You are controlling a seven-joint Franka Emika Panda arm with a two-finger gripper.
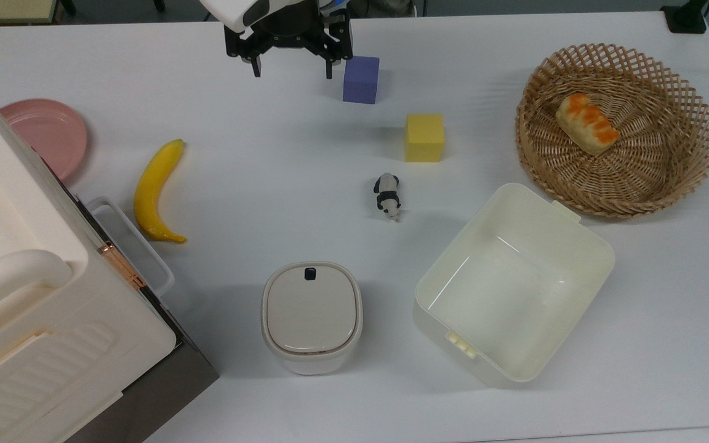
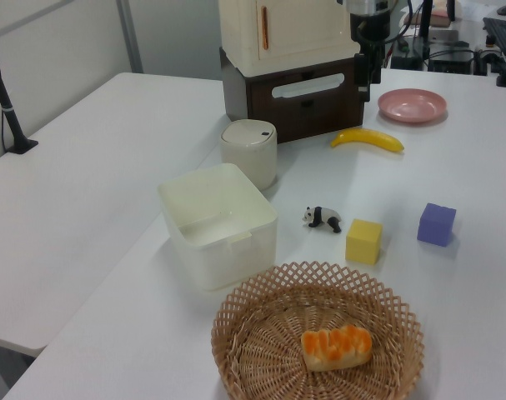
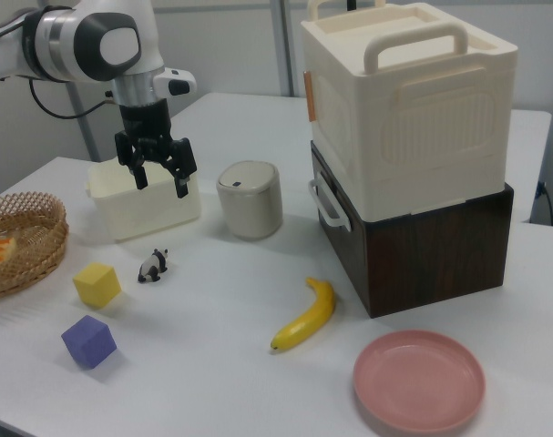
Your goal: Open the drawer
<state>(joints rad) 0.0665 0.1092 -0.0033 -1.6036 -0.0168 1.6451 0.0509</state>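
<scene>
Up above the worktop hangs the claw, fingers spread wide and pointing down, with nothing between them. It sits in the air well away from the drawer, with the purple cube just beside it on the top view's right.

The drawer is shut, its dark brown front flush with the wooden box it belongs to, and its white loop handle runs across the front. On top of that box stands a cream ribbed case with a carry handle and a copper latch.

Taking the drawer as the marker: a banana lies on the worktop just in front of the handle, slightly curved. A pink plate rests near the box's corner, beyond the banana. A small lidded bin stands near the drawer front toward the right view's left, its lid closed. Farther out from the drawer is an open cream tub. A little panda figure stands between the banana and the tub, and a yellow cube sits past the panda, near the purple one. Farthest from the drawer is a wicker basket with a bread roll lying inside it.
</scene>
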